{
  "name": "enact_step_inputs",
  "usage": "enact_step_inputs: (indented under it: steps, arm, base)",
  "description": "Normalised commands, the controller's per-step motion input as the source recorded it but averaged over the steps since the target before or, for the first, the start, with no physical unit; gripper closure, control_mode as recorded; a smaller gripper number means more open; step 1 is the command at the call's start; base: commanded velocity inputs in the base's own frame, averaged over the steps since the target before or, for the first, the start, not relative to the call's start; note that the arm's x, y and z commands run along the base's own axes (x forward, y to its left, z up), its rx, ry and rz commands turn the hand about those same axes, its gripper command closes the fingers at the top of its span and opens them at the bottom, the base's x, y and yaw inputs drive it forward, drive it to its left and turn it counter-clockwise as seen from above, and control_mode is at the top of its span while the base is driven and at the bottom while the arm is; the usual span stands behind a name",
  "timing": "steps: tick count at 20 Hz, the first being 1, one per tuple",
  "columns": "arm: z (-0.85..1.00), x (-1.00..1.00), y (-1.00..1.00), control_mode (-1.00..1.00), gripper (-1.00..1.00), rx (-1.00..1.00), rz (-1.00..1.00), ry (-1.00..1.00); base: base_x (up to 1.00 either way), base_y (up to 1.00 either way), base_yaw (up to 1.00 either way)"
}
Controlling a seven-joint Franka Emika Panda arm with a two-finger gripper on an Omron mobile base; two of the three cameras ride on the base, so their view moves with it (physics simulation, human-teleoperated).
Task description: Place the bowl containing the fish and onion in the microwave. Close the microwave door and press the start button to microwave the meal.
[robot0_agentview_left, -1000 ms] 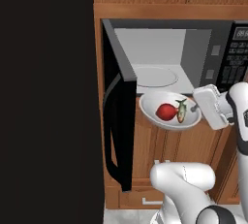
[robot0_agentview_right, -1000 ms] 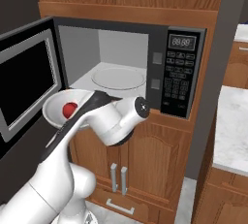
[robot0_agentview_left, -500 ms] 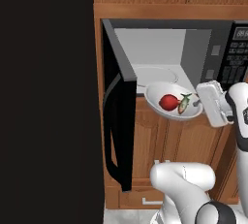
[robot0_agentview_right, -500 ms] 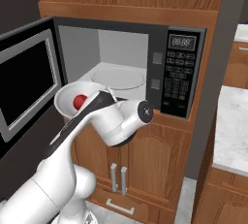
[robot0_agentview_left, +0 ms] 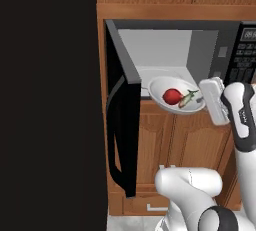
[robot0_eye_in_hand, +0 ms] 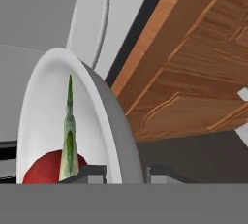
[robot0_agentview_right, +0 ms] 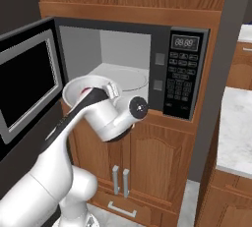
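The white-grey bowl (robot0_agentview_left: 165, 86) hangs tilted at the front lip of the open microwave (robot0_agentview_left: 165, 50), its far edge over the sill. Inside the bowl lie the red onion (robot0_agentview_left: 172, 96) and the small grey-green fish (robot0_agentview_left: 187, 99). My gripper (robot0_agentview_left: 204, 94) is shut on the bowl's right rim. In the hand view the bowl (robot0_eye_in_hand: 43, 102) stands on edge with its rim between my fingertips (robot0_eye_in_hand: 92, 173), and the fish (robot0_eye_in_hand: 69, 136) and onion (robot0_eye_in_hand: 41, 169) rest against it. The microwave door (robot0_agentview_left: 125, 125) is swung wide open to the left. From the right, the bowl (robot0_agentview_right: 81, 89) is partly hidden by my hand.
A glass turntable (robot0_agentview_right: 128, 78) lies on the microwave floor. The keypad strip (robot0_agentview_right: 182, 83) is on the oven's right side. Wooden cabinet doors (robot0_agentview_left: 170, 140) sit below the oven. A tall dark panel (robot0_agentview_left: 50, 100) stands to the left, and a marble counter (robot0_agentview_right: 236, 132) to the right.
The gripper has lifted the bowl and carried it forward, from below the sill up to the microwave opening. The door has not moved.
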Motion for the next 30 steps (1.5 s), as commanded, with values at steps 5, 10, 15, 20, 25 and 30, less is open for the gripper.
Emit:
enact_step_inputs:
  steps: [5,10,15,20,25,30]
  arm:
    - [0.12,0.39,0.00,-1.00,1.00,-0.05,-0.16,0.00]
    - [0.09,0.36,0.00,-1.00,1.00,-0.07,-0.14,0.00]
    - [0.07,0.36,0.00,-1.00,1.00,-0.05,-0.13,0.00]
    - [0.10,0.39,-0.07,-1.00,1.00,0.00,-0.11,0.01]
    - [0.05,0.51,-0.18,-1.00,1.00,0.00,-0.04,0.07]
    - [0.00,0.48,-0.08,-1.00,1.00,0.00,0.00,0.07]
  base:
    - [0.00,0.00,0.00]
    - [0.00,0.00,0.00]
    - [0.00,0.00,0.00]
    - [0.00,0.00,0.00]
    - [0.00,0.00,0.00]
    - [0.00,0.00,0.00]
